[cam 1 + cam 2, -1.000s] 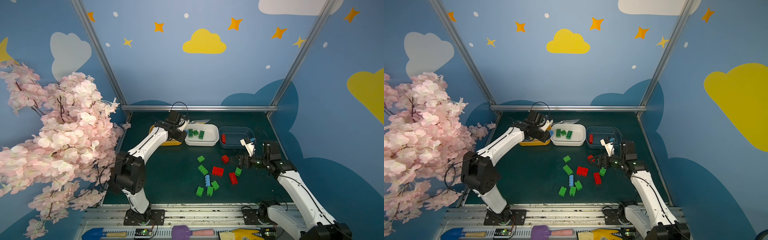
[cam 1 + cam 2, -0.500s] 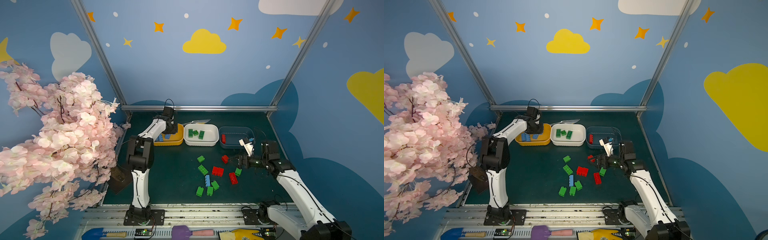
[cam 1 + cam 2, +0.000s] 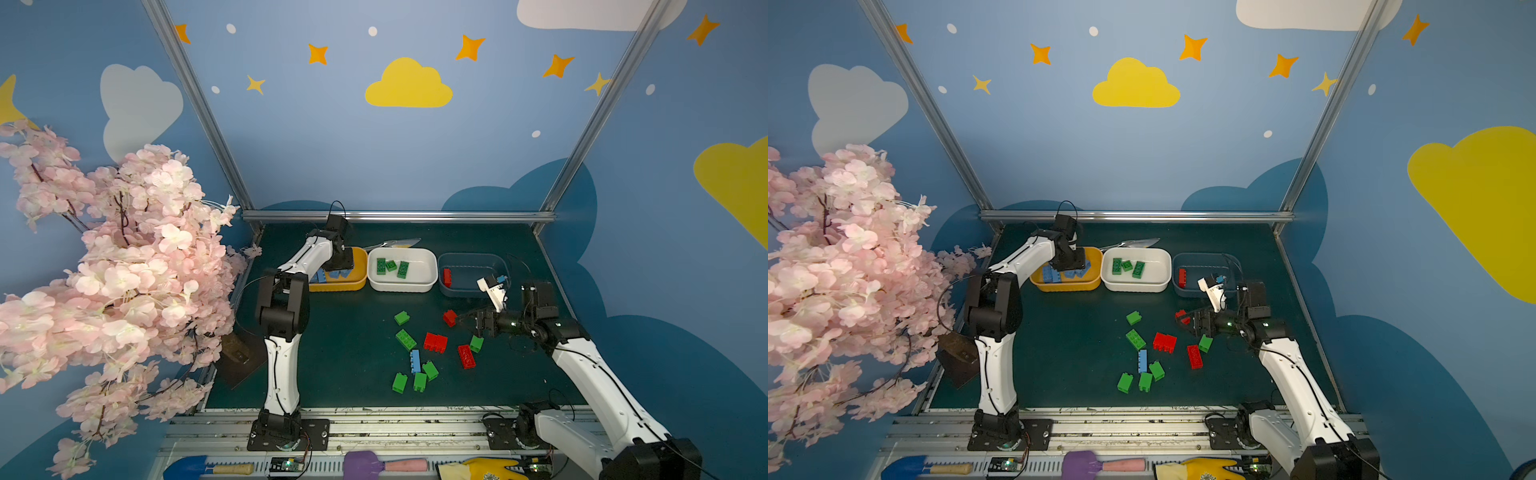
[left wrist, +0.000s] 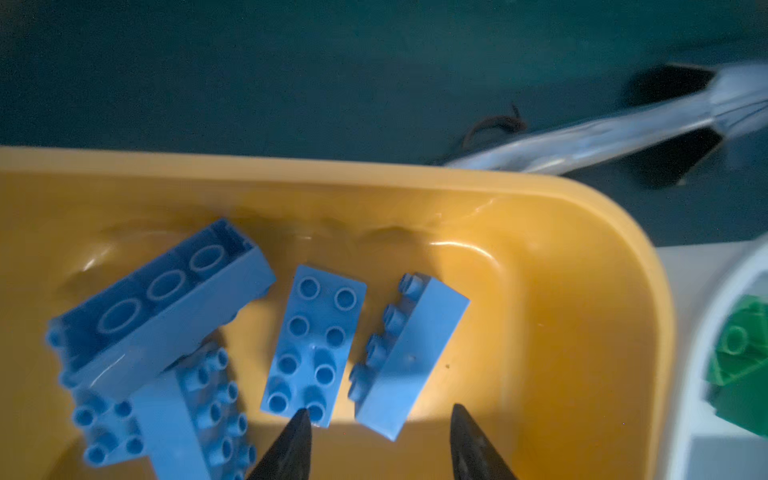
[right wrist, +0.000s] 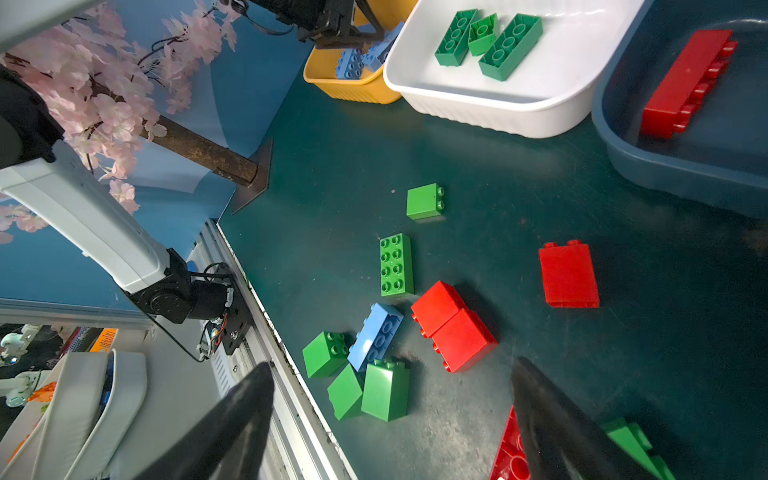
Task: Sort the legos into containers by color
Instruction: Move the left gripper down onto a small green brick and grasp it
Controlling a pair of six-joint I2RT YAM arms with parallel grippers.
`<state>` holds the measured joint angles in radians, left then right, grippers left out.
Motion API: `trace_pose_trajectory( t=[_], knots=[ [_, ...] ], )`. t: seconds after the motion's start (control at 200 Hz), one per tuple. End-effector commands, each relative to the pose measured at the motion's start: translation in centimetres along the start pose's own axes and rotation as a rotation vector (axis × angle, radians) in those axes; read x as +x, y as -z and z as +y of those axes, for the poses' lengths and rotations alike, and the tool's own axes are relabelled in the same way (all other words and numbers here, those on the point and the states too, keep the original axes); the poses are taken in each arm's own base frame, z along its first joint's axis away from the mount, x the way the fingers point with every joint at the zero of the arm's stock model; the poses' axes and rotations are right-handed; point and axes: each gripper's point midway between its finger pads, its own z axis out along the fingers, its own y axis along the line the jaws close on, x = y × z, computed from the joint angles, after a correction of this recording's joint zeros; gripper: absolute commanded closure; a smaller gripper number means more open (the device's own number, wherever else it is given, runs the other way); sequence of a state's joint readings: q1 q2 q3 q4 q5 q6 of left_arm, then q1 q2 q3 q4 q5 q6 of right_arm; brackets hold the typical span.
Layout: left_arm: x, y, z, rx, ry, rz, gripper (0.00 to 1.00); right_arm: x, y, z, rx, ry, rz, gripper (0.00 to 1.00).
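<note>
Three containers stand in a row at the back: a yellow tub with several blue legos, a white tub with three green legos, and a blue-grey tub with one red lego. My left gripper hangs open over the yellow tub, and a blue lego lies on its side just beyond the fingertips. Loose red, green and blue legos lie on the mat. My right gripper hovers open and empty beside a small red lego.
A pink blossom tree with a dark stand fills the left side, close to the left arm. A metal trowel lies behind the tubs. Toy tools and a yellow glove lie beyond the front rail.
The left arm swung left from the white tub's edge to over the yellow tub, and its gripper opened, leaving a blue lego in the tub. The right gripper barely moved.
</note>
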<state>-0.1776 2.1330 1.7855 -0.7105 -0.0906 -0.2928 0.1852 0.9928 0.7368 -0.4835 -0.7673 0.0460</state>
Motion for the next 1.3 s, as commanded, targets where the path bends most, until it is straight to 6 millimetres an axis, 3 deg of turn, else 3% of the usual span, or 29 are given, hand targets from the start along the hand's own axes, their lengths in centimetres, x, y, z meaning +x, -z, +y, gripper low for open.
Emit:
trace_pose_trajectory(
  t=[0.0,0.285,0.506,0.691,0.886,1.031,1.111,1.296],
  knots=[
    [0.4,5.5,-1.3,0.103,0.013,-0.020,0.42,-0.7,0.0,0.2,-0.006,0.017,-0.013,0.12],
    [8.2,11.5,-5.0,0.264,0.032,0.026,0.33,-0.4,-0.3,0.0,-0.008,0.018,-0.012,0.12],
    [14.6,13.0,-10.1,0.311,-0.175,0.059,0.28,-0.5,-0.5,-0.2,-0.013,0.017,-0.019,0.12],
    [18.7,11.6,-15.7,0.387,-0.409,0.102,0.27,-0.7,-0.6,-0.3,-0.015,0.007,-0.036,0.12],
    [20.6,9.8,-19.9,0.475,-0.677,0.081,0.27,-0.2,-0.9,-0.3,-0.032,-0.016,-0.039,0.12],
    [21.4,5.9,-19.3,0.359,-0.827,0.138,0.27,-0.5,-0.6,-0.3,-0.020,-0.016,-0.055,0.12],
    [21.6,4.0,-18.8,0.305,-0.869,0.143,0.27,0.4,-0.8,-0.7,-0.017,-0.036,-0.051,0.12],
    [20.9,1.7,-18.1,0.214,-0.926,0.138,0.27,0.8,-0.7,-1.0,-0.007,-0.041,-0.046,0.12]
  ],
)
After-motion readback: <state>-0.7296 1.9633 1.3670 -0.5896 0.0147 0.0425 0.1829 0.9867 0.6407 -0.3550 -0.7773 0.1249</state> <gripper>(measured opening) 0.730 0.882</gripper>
